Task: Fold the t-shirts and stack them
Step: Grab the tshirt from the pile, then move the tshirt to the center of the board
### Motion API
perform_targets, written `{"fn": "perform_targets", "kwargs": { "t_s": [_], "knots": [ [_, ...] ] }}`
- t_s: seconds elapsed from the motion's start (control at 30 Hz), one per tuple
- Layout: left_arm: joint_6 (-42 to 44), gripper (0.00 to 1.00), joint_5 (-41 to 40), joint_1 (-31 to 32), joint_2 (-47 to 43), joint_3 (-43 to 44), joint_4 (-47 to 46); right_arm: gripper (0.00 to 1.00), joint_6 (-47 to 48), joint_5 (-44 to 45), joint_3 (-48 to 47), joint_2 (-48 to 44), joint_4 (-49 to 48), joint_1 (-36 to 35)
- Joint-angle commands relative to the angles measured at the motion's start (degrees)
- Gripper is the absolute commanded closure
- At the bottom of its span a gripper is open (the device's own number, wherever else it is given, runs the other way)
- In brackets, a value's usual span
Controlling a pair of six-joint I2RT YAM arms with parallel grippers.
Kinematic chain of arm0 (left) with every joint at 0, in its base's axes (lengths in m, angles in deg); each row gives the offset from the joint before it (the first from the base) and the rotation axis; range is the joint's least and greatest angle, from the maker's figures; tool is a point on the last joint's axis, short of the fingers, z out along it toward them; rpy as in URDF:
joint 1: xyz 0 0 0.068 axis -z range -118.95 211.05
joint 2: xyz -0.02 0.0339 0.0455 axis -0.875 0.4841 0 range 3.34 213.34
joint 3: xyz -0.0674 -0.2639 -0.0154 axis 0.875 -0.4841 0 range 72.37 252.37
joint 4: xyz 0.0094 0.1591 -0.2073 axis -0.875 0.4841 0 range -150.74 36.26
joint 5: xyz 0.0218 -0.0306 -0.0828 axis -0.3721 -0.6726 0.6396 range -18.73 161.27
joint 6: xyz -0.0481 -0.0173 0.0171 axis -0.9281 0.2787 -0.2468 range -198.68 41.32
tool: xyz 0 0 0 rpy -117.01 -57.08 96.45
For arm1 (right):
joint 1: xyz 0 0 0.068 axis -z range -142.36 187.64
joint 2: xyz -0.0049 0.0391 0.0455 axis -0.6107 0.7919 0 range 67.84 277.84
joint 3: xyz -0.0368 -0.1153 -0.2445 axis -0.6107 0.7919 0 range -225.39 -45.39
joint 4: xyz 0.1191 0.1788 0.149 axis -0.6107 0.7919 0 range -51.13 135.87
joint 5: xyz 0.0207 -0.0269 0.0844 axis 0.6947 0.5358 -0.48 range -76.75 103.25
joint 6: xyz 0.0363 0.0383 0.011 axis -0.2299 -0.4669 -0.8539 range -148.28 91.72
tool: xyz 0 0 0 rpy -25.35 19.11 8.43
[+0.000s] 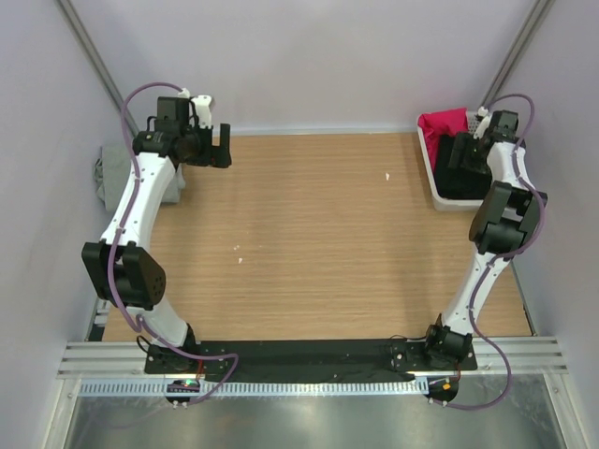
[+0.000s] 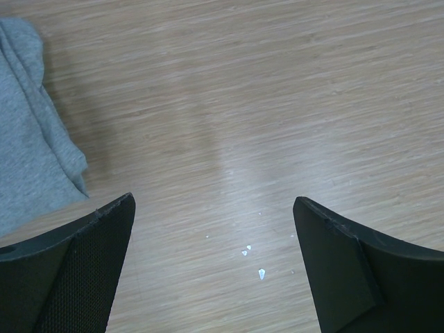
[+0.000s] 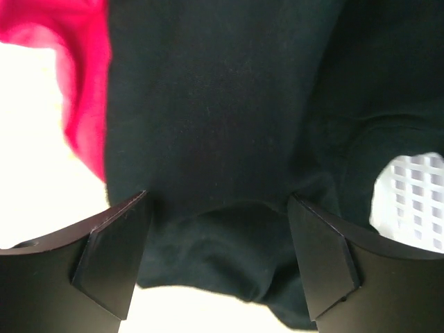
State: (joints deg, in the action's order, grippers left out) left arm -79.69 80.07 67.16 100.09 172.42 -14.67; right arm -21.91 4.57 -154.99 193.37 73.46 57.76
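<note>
The grey t-shirt lies folded at the table's far left edge, partly hidden by my left arm; it also shows in the left wrist view. My left gripper is open and empty over bare wood, to the right of the grey shirt. The black t-shirt and the magenta-red t-shirt lie in the white mesh basket at the far right. My right gripper is open just over the black shirt, its fingers either side of a fold. Magenta cloth is at upper left.
Basket mesh shows at the right of the right wrist view. Small white specks lie on the wood under the left gripper, and others on the table. Grey walls close the table on three sides.
</note>
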Motion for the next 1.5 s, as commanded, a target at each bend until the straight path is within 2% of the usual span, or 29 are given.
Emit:
{"fn": "perform_targets", "kwargs": {
  "t_s": [0.0,0.17,0.23,0.27,0.33,0.37,0.43,0.63,0.77,1.1,1.17,1.33,1.37,1.4,1.43,1.47],
  "knots": [
    [0.8,0.04,0.2,0.2,-1.5,0.6,-1.0,0.16,1.4,-0.2,-2.5,1.2,-1.3,0.4],
    [0.8,0.04,-0.4,0.5,-1.3,0.8,-1.1,0.29,1.7,1.7,-2.2,1.1,-2.3,0.4],
    [0.8,0.04,-0.8,0.6,-1.0,0.8,-1.1,0.41,1.2,2.6,-1.8,0.9,-3.5,0.4],
    [0.8,0.04,-0.8,0.7,-0.9,0.8,-1.0,0.54,1.2,2.8,-1.8,0.9,-3.6,0.4],
    [0.8,0.04,-0.9,1.1,-0.8,0.9,-1.2,0.70,1.2,3.0,-1.8,0.7,-3.6,0.4],
    [0.8,0.04,-0.8,1.1,-0.7,0.9,-1.2,0.88,1.1,3.2,-1.8,0.2,-3.7,0.4],
    [0.8,0.04,-0.8,1.3,-0.5,0.9,-1.2,0.99,1.2,3.7,-2.1,-1.4,-3.8,0.4],
    [0.8,0.05,-0.8,1.5,0.0,1.7,-1.6,0.99,1.1,-0.6,-4.3,-9.2,-3.3,-0.1],
    [0.8,0.05,-0.9,1.7,0.9,3.6,-1.9,0.99,3.7,-2.6,-4.3,-17.1,-5.4,-3.3],
    [0.4,0.04,-2.4,2.0,3.4,5.1,-2.4,0.99,8.3,-9.0,-8.4,-30.9,-12.4,-19.0],
    [0.3,0.04,-2.6,1.9,3.9,5.7,-2.6,0.99,6.4,-8.9,-10.1,-31.8,-14.5,-21.8],
    [0.3,0.04,-3.3,2.4,4.1,5.9,-2.6,0.99,2.3,-7.3,-18.1,-29.6,-15.6,-22.5],
    [0.4,0.04,-3.3,2.5,4.1,5.8,-2.6,0.93,2.6,-7.0,-17.1,-29.7,-15.7,-22.5],
    [0.4,0.04,-3.3,2.5,3.9,5.7,-2.6,0.80,2.8,-6.8,-13.4,-29.8,-15.7,-22.5],
    [0.3,0.04,-3.4,2.5,3.9,5.5,-2.6,0.63,3.3,-6.9,-11.2,-30.1,-15.3,-22.5],
    [0.4,0.04,-3.3,2.6,3.8,5.2,-2.6,0.37,4.1,-7.2,-9.2,-30.0,-13.2,-22.4]
  ]
}}
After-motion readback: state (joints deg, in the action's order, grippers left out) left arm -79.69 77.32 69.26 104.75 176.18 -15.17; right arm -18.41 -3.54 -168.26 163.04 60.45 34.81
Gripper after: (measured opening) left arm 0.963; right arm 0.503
